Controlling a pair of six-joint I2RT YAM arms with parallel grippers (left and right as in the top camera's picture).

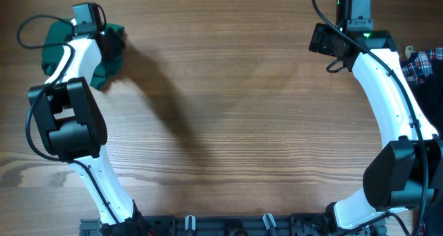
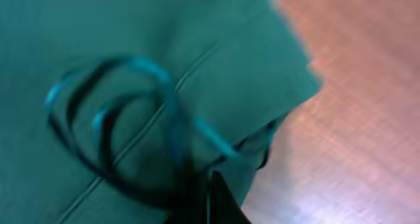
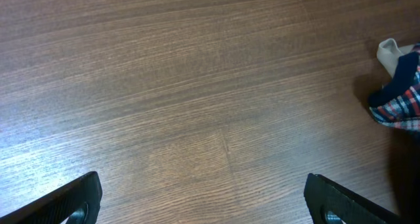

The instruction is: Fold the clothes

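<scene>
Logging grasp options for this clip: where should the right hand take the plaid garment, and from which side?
Probably its bunched edge facing the table's middle, from above on that side: the plaid garment lies crumpled at the table's right border, partly out of frame, with the open right hand nearby.

The green garment (image 1: 50, 48) lies folded in a compact packet at the far left corner of the wooden table (image 1: 228, 111), partly hidden from above; in the left wrist view its teal cloth (image 2: 249, 66) fills most of the frame, fairly flat, with a straight stitched seam running diagonally and one corner ending on bare wood. The plaid garment (image 1: 421, 61), checked in red, white and navy, sits rumpled at the far right edge; the right wrist view shows only its edge (image 3: 401, 100), with a pale patch above it.
</scene>
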